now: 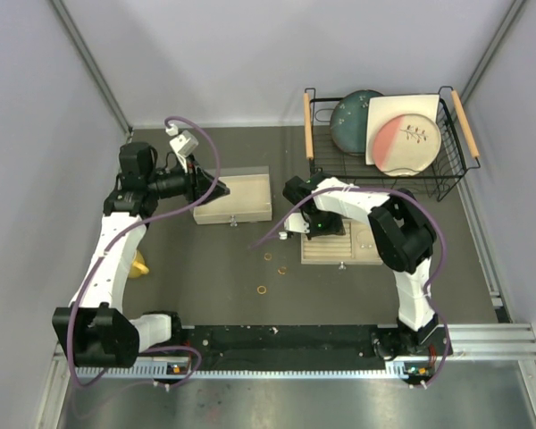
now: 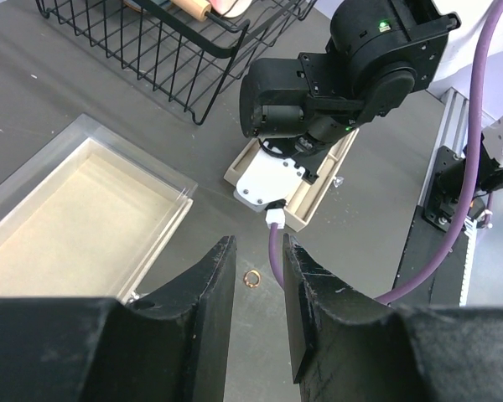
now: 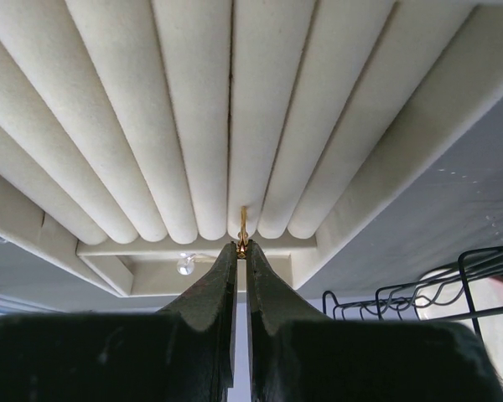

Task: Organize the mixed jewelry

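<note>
Three small gold rings [image 1: 268,256] lie loose on the dark table [image 1: 205,268] in the top view, between the two arms and just left of the beige slotted tray [image 1: 362,255]. The right gripper [image 1: 316,231] is down over the tray's left end. The left gripper [image 1: 224,188] sits at a beige box with a clear lid [image 1: 246,201]. A yellow cup [image 1: 139,265] stands beside the left arm, and a wire basket [image 1: 429,188] holding plates sits at the back right.

From the left wrist, the left gripper [image 2: 258,249] stands partly parted with nothing between its fingers (one loose ring [image 2: 252,277] lies on the table under the gap). The box [image 2: 75,209] is at the left, and the tray [image 2: 310,205] is ahead, under the right arm.

From the right wrist, the right gripper [image 3: 241,249] is pinched almost closed on a gold ring [image 3: 243,224]. The ring stands on edge in front of a padded roll of the tray [image 3: 134,126]. A small clear stud [image 3: 184,265] sits at the tray's end, just left of the fingertips.
</note>
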Robot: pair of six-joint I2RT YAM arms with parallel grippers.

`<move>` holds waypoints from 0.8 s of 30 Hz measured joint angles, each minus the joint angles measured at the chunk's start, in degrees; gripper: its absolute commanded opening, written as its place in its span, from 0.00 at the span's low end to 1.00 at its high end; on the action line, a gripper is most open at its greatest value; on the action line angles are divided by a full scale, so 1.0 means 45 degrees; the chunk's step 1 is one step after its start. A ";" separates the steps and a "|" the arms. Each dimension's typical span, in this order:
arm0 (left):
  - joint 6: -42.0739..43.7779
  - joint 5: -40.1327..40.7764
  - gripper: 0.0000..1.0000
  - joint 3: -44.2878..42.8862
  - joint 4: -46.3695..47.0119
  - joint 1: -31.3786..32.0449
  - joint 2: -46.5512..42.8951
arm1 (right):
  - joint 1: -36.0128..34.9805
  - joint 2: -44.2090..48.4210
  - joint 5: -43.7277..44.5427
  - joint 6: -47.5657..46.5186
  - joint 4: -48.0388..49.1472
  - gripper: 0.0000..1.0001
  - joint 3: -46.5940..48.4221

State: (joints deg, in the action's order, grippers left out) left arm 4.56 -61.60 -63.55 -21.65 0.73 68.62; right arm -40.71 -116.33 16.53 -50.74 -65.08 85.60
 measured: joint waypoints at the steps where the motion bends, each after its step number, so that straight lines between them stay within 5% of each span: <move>1: 0.0005 -0.0063 0.34 0.0000 0.0000 0.0000 0.0034 | 0.0000 0.0000 0.0005 0.0000 0.0010 0.00 0.0000; 24: -0.0019 -0.0505 0.33 0.0063 0.0005 -0.0335 0.0447 | -0.0005 0.0631 -0.0112 0.0146 0.0160 0.00 -0.0452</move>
State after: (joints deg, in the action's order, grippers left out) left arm 4.47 -63.88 -63.26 -21.63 -0.78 70.63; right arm -40.73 -113.49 16.03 -50.09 -64.36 83.57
